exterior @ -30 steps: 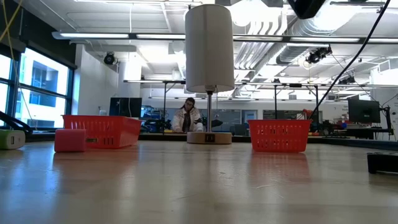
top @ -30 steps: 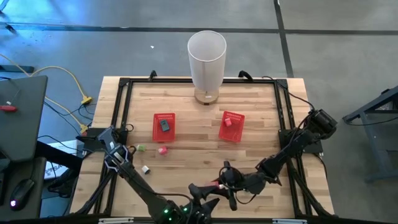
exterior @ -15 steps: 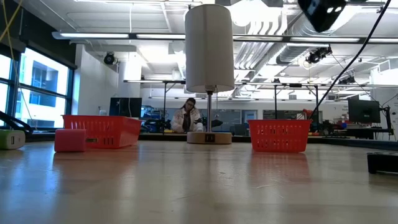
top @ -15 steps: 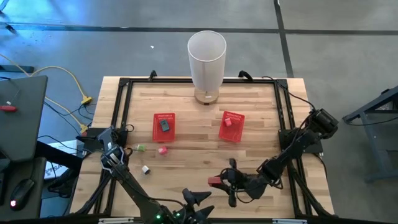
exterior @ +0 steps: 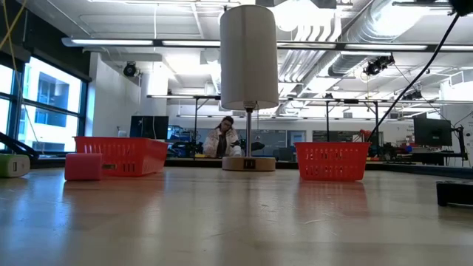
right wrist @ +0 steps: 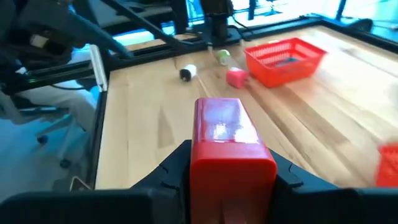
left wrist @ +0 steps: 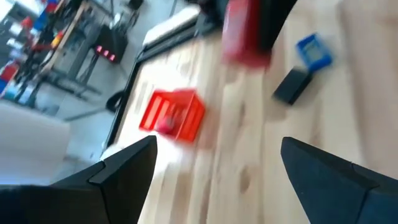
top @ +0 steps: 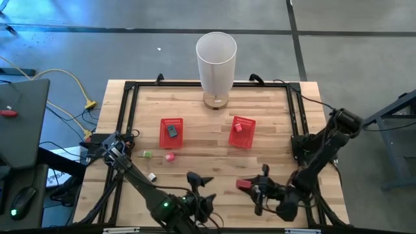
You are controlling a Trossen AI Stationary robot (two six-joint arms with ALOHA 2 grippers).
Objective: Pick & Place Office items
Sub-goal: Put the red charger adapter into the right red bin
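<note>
Fingers of the right gripper (right wrist: pixel 231 167) are closed on a red block (right wrist: pixel 229 140), a glossy, rectangular piece with rounded edges that juts forward from between the dark jaws. From above, the right gripper (top: pixel 255 188) sits near the front edge of the wooden table (top: pixel 201 175), right of centre, with its dark jointed arm bending back to the right-hand rail. The left gripper (top: pixel 197 184) is near the front edge too, left of centre, its two dark fingers (left wrist: pixel 127 168) spread wide apart with nothing between them; its arm stretches from the left rail.

The table is pale plank wood with a black metal frame. Two small red mesh baskets stand side by side mid-table: the left basket (top: pixel 171 132) holds a dark item (top: pixel 171 130), the right basket (top: pixel 242 132) holds a red item (top: pixel 238 127). Just in front of the left basket lie a pink block (top: pixel 169 156) and a small green piece (top: pixel 147 154); a white piece (top: pixel 152 176) lies nearer the front left. The left wrist view also shows a blue item (left wrist: pixel 313 51) and a black item (left wrist: pixel 292 86) lying near each other on the wood. A tall white cylinder (top: pixel 216 64) stands upright at the table's back edge. At table height, a person (exterior: pixel 224 138) sits in the room beyond.
</note>
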